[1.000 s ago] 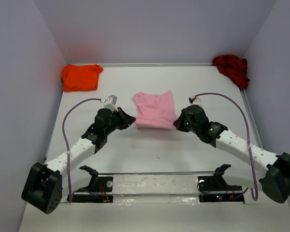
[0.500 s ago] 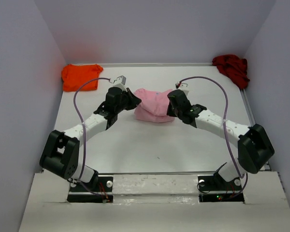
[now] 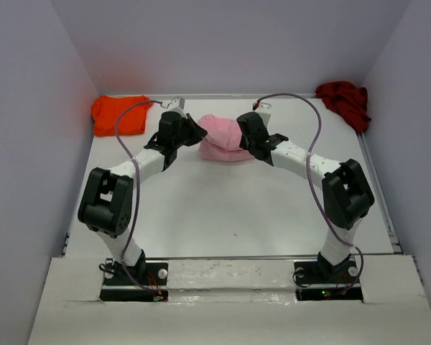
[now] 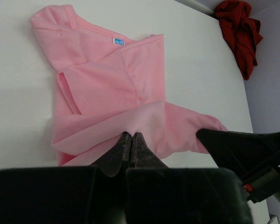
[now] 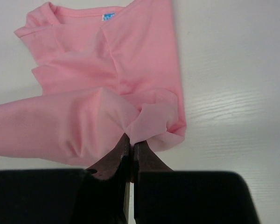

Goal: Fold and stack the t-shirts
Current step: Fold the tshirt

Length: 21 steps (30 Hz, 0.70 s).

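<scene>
Overhead, white table (image 3: pixel 230 208) (pink t-shirt (image 3: pixel 223 140)), lilac walls (image 3: pixel 237 43)

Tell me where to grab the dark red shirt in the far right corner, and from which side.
Pinch a raised fold on its near-left edge, coming from above on the open table side. The dark red t-shirt lies crumpled in the far corner beside the right wall, so those sides look blocked, and its bunched folds stand proud.

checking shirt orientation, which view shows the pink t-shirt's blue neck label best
Left wrist: the blue neck label on the pink t-shirt sits clear, well inside the frame. The right wrist view shows it only at the top edge; from the top external view it cannot be made out.
</scene>
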Tool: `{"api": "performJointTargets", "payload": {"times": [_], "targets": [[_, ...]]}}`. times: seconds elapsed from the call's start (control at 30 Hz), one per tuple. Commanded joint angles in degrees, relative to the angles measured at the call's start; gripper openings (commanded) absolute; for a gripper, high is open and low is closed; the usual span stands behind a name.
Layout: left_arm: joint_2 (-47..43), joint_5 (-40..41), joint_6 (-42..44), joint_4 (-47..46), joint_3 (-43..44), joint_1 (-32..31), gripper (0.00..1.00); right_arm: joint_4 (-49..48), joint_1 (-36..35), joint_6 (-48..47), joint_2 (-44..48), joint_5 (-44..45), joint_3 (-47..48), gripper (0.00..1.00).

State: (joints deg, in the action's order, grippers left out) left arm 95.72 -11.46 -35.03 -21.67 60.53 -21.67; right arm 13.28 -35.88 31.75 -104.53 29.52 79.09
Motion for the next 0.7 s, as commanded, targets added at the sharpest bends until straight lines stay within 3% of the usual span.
{"api": "performJointTargets", "payload": {"times": [0.0,0.37,0.67], "targets": [[1.7,-2.5,-0.4,-3.7,4.6,3.1,0.0,-2.6,3.3,0.2,0.3,5.2,3.4,0.0],[7.4,-7.0,-2.4,-6.5,7.3,8.1,0.0,-2.8,7.2,-0.1,-3.0,5.0,5.5,0.0],[3.4,-6.9,-4.1,-10.3,-1.2,5.4,0.0,-3.5,7.2,2.8,2.5,-0.9,-3.9,0.0]]}}
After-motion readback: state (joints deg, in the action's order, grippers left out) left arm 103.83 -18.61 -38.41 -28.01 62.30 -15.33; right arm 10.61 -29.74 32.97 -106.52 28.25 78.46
